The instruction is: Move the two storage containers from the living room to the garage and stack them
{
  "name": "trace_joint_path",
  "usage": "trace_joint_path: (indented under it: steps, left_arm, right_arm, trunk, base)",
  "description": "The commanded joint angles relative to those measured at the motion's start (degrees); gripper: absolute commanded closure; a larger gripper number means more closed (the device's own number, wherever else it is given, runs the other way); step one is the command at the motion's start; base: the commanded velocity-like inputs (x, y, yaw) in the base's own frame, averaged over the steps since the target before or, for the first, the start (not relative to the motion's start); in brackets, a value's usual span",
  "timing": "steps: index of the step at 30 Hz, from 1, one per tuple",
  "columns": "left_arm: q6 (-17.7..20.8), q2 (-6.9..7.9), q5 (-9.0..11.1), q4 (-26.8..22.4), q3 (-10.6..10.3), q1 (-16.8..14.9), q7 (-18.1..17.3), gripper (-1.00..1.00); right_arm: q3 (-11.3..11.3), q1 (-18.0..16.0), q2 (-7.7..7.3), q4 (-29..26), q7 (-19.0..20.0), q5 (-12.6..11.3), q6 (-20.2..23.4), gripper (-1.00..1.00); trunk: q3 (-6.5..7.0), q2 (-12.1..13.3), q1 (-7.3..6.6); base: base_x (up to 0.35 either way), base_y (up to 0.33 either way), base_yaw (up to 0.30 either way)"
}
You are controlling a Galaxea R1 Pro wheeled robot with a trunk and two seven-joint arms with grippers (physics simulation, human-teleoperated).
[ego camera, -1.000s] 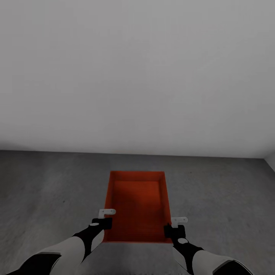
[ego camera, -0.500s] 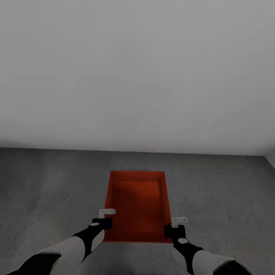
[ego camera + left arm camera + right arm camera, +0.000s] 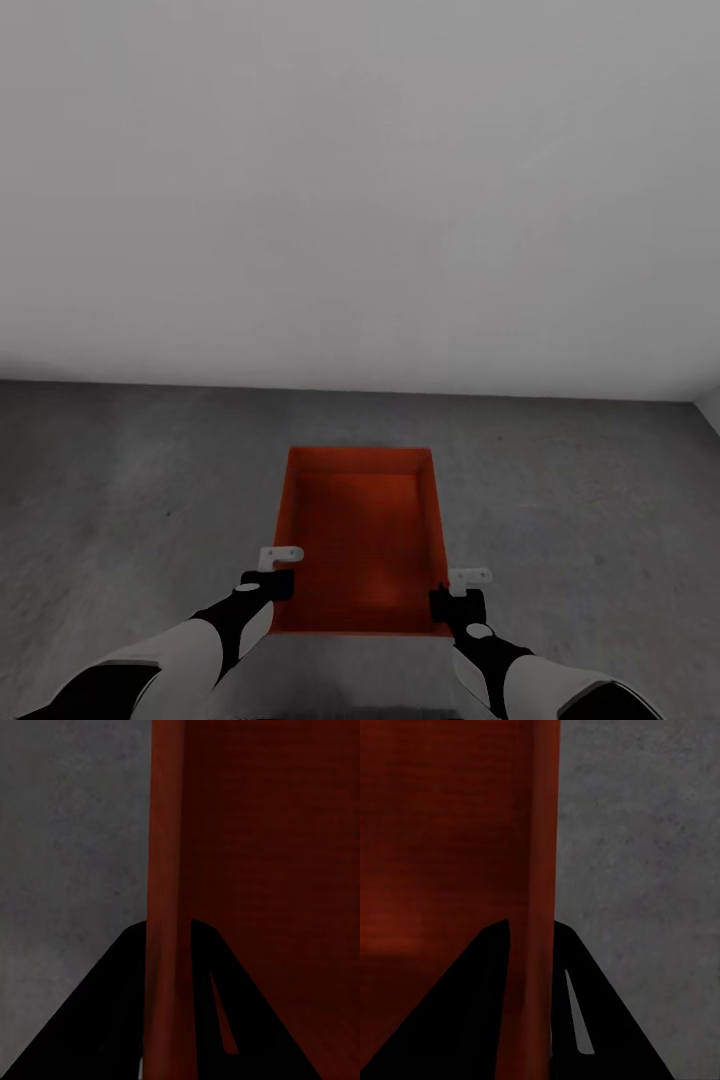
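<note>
Holding one orange-red storage container (image 3: 360,540) out in front of us over the dark grey floor (image 3: 120,480), facing a plain white wall (image 3: 360,180). We're pinching its side walls: left gripper (image 3: 272,578) clamped on one, right gripper (image 3: 452,598) on the other.

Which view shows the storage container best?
Head view: the whole open-topped storage container shows, held between left gripper and right gripper over the grey floor. Each wrist view shows one thin side wall pinched between dark fingers.
</note>
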Motion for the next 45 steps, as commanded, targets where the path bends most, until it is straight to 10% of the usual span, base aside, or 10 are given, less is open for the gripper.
trace_joint_path:
  steps: [1, 33, 45]
  left_arm:
    - [-0.2, 2.63, 0.0, 0.2, 2.5, 0.0, 1.0, 1.00]
    - [-0.3, 2.46, 0.0, 0.2, 2.5, 0.0, 1.0, 1.00]
    - [-0.3, 2.46, -0.1, 0.9, 2.5, 0.0, 0.7, 1.00]
  right_arm:
    - [-2.4, -0.1, 0.07, -0.1, 0.0, 0.4, -1.6, 1.00]
    - [-2.4, -0.1, 0.11, -0.1, 0.0, 0.4, -1.6, 1.00]
    - [-2.4, -0.1, 0.11, -0.1, 0.0, 0.4, -1.7, 1.00]
  trunk:
    - [-0.15, -0.1, 0.01]
    - [-2.99, -0.1, 0.01]
    - [-5.55, -4.9, 2.65]
  base:
    - [0.000, 0.000, 0.000]
    - [0.000, 0.000, 0.000]
    - [0.000, 0.000, 0.000]
